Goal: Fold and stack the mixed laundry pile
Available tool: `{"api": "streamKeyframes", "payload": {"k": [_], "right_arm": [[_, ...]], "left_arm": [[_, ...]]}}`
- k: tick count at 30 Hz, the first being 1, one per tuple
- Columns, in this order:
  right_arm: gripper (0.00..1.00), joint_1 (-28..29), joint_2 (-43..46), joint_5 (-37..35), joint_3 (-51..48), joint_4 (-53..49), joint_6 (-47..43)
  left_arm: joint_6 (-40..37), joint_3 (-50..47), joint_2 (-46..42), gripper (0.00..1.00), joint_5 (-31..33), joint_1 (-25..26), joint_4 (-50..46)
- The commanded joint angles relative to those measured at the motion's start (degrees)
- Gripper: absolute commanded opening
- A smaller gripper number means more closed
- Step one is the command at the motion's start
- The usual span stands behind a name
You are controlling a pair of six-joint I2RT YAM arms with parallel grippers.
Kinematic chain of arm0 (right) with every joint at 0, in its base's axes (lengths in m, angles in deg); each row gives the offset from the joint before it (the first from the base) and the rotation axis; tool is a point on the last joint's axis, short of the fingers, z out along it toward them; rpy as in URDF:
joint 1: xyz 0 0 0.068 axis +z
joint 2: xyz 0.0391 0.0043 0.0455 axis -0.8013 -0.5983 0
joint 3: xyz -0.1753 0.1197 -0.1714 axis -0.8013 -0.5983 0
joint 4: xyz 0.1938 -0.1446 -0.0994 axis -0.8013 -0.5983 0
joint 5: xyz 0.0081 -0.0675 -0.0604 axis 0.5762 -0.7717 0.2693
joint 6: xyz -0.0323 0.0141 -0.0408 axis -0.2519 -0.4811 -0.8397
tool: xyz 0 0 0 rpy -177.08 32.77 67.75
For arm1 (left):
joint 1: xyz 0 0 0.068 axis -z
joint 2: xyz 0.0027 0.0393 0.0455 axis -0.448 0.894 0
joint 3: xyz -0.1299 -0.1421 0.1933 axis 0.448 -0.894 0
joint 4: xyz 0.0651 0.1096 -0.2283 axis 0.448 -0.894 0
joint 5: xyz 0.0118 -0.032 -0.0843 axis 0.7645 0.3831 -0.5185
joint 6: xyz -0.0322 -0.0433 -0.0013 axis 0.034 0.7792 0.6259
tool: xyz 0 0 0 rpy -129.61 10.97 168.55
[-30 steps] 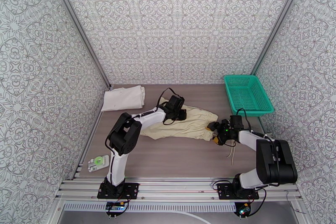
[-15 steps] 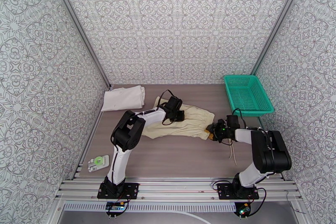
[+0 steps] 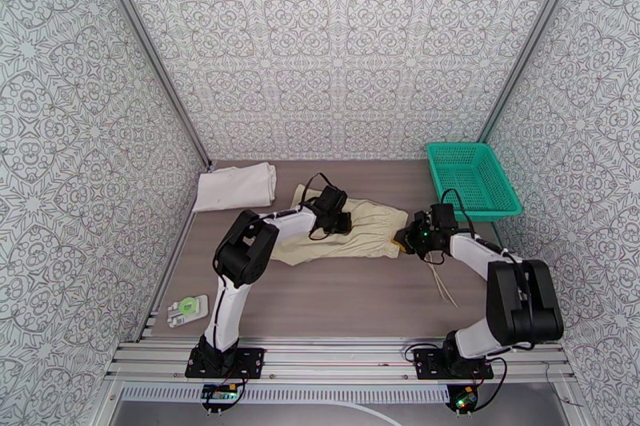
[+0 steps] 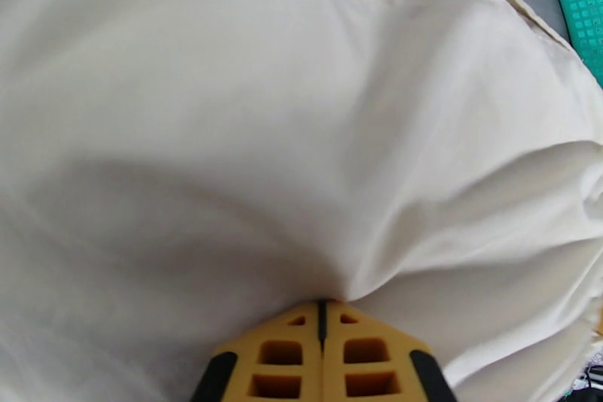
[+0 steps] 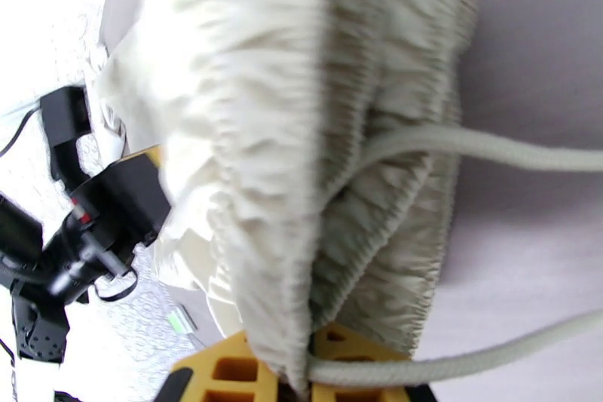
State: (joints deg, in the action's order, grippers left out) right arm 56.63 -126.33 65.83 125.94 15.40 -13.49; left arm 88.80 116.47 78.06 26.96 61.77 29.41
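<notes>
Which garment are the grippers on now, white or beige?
The beige garment, spread in the middle: left gripper and right gripper both pinch it. The white garment lies folded far left, untouched.

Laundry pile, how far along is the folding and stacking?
Done: the white garment lies folded at the far left of the table. In hand: the beige garment lies spread mid-table, with the left gripper pinching its cloth and the right gripper shut on its elastic waistband. Left: fold it and stack it with the white one.
</notes>
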Motion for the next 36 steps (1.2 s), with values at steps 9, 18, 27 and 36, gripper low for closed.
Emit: {"api": "streamKeyframes", "payload": {"k": [9,18,27,36], "right_arm": [[0.00,3.15,1.44,-6.96,16.49,-22.38,-14.89],[0.09,3.51,4.57,-11.11,13.11,-26.97,-13.79],[0.15,1.02,6.84,-6.20,-2.20,-15.77,-9.05],[0.56,-5.96,9.46,-4.82,-12.55,-9.75,-6.50]], "left_arm": [[10.67,-2.76,3.96,0.00,-5.00,5.20,11.45],[12.40,-4.29,3.92,0.00,-3.91,5.83,13.51],[-1.33,-0.86,-2.12,0.00,6.59,1.94,-3.79],[-9.21,-0.45,-2.14,0.00,7.12,-2.55,-9.35]]}}
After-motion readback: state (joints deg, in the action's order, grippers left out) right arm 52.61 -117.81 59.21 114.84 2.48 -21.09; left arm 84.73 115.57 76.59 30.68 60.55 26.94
